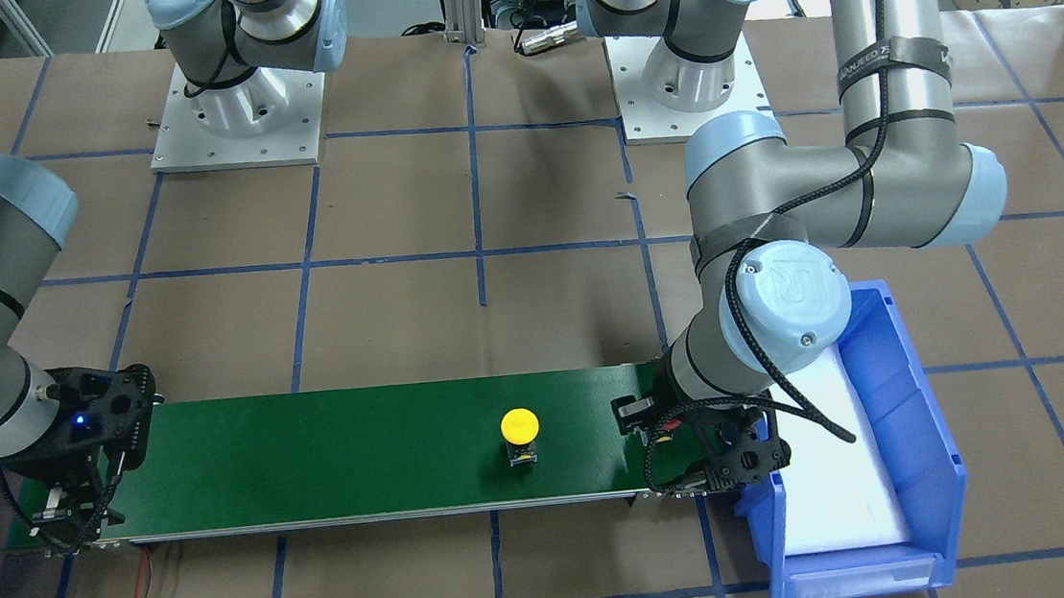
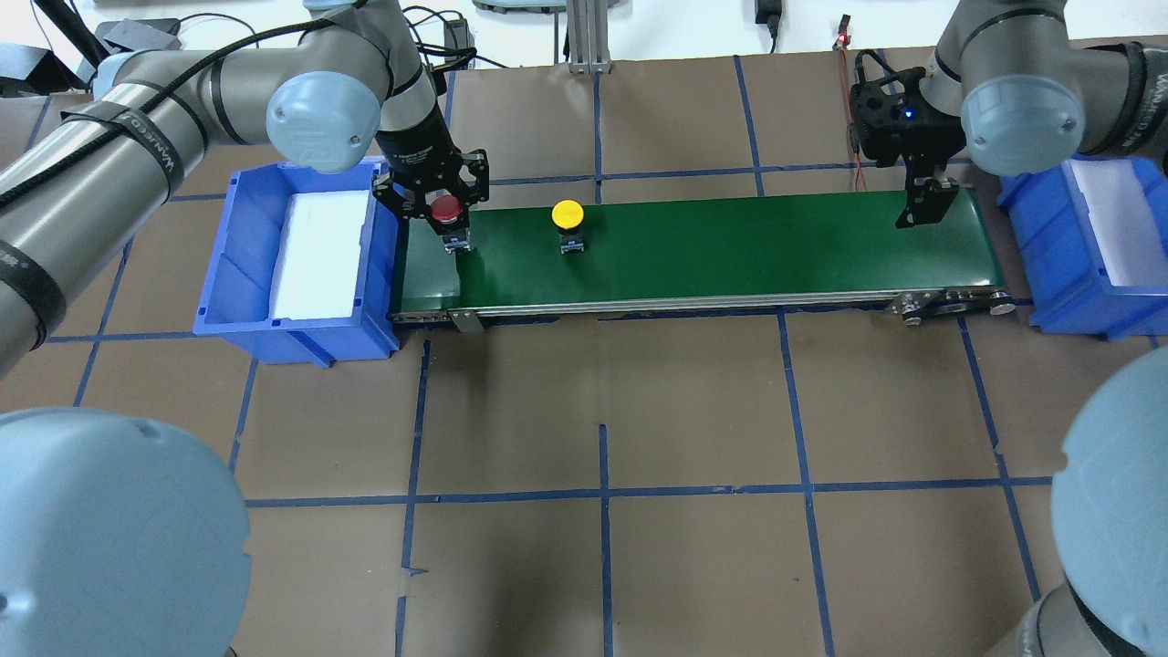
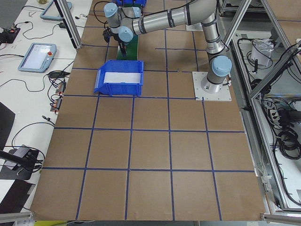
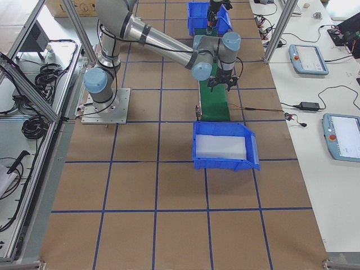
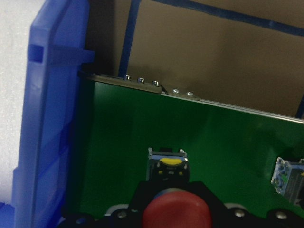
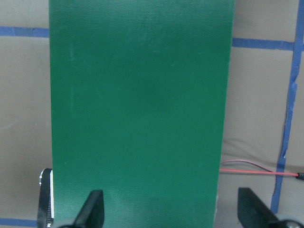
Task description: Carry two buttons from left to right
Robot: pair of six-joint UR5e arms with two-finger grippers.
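Note:
The red button is upright at the left end of the green belt, between the fingers of my left gripper, which is shut on it under the cap. In the left wrist view its red cap fills the bottom middle, with its body just over the belt. The yellow button stands free on the belt a short way to the right; it also shows in the front view. My right gripper hangs open and empty over the belt's right end, its fingers wide apart.
A blue bin with a white foam liner stands against the belt's left end, beside my left gripper. A second blue bin stands at the right end. A red wire runs by the belt's far side.

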